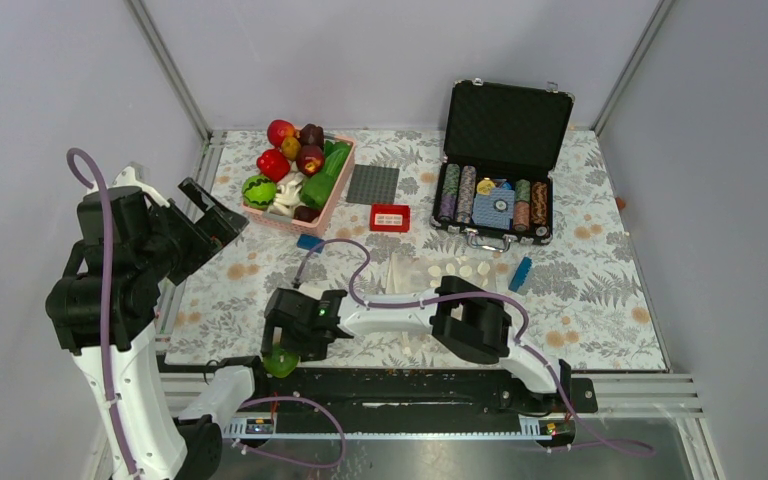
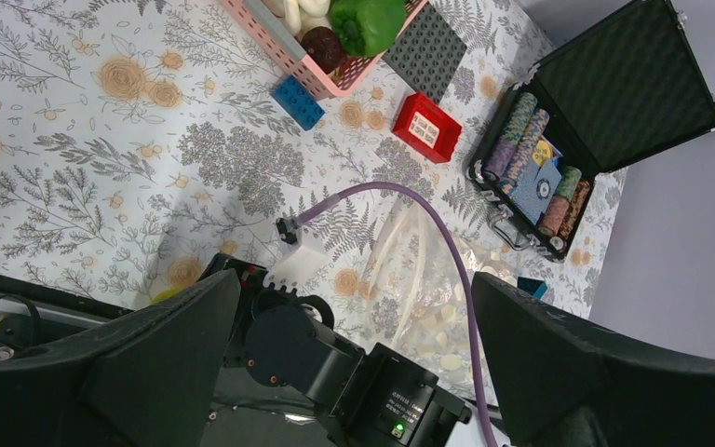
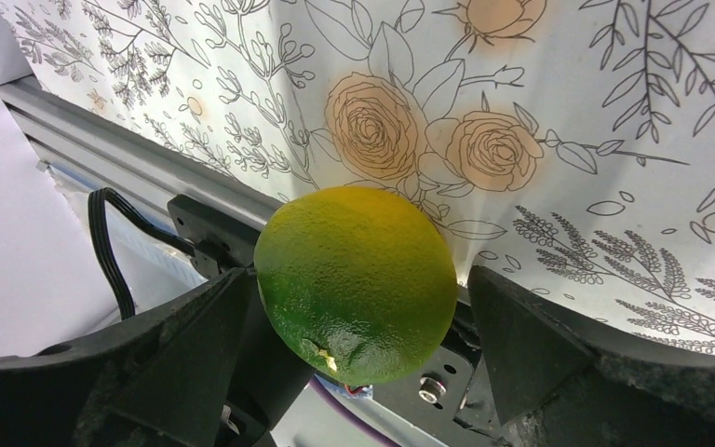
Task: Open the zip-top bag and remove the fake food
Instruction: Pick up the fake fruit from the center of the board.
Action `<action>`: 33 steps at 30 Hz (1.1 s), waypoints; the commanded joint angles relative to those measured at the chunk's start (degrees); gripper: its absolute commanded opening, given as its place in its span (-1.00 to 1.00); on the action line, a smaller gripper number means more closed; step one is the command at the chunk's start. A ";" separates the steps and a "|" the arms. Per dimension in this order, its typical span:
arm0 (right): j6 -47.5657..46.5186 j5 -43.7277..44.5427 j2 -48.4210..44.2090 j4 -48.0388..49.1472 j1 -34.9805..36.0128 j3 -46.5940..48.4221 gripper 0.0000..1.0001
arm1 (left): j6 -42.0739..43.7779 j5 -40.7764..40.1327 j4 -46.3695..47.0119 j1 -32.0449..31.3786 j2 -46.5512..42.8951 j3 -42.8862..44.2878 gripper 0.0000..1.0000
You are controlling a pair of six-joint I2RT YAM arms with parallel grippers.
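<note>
Zip-top bag (image 1: 430, 274): lies flat on the bench (image 1: 600, 290), about mid-width and closer to the near edge than the far one. It is clear with cream discs inside, and the right arm's forearm and purple cable cross over part of it.
Bag's long axis: seems to run left to right along the bench. I cannot tell which end carries the zip.
Bag contents: cream discs show through the plastic, so it is not empty.
Fake food (image 1: 295, 160): most is heaped in the pink basket (image 1: 332, 205) at the far-left corner. One green-yellow fruit (image 3: 358, 284) is at the near edge, left of centre, over the rail.
Right end effector (image 3: 358, 279): its jaws stand wide with the green-yellow fruit between them. One finger looks to be against the fruit and the other just beside it. I cannot tell whether it is grasping or has let go.
Left end effector (image 2: 354, 289): released, jaws spread wide with nothing between them. It is raised above the left edge of the bench.
Key relation: the bag lies to the right of the right end effector and a little further in from the near edge.
Nearer arm: the right end effector is the closer one. The left is well apart from the bag, with the right arm in between.
Next move, as a guess: the right arm must first be rid of the fruit before it can turn to the bag.
Other: the poker-chip case (image 1: 495, 200) stands open at the far-right.
</note>
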 commanded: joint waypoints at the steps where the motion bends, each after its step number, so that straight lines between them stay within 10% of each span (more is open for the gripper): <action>1: 0.76 -0.14 0.81 -0.15 0.64 2.19 0.87 | 0.65 1.35 1.61 -0.10 -0.53 -0.58 0.97; 17: 0.38 0.33 -6.56 11.21 0.55 -9.44 0.03 | 0.45 1.56 2.59 -0.05 -1.32 -3.40 0.97; 33: -21.91 12.42 -45.02 20.35 -10.24 -41.81 0.01 | -6.04 16.10 20.42 -0.07 -7.45 -24.94 0.98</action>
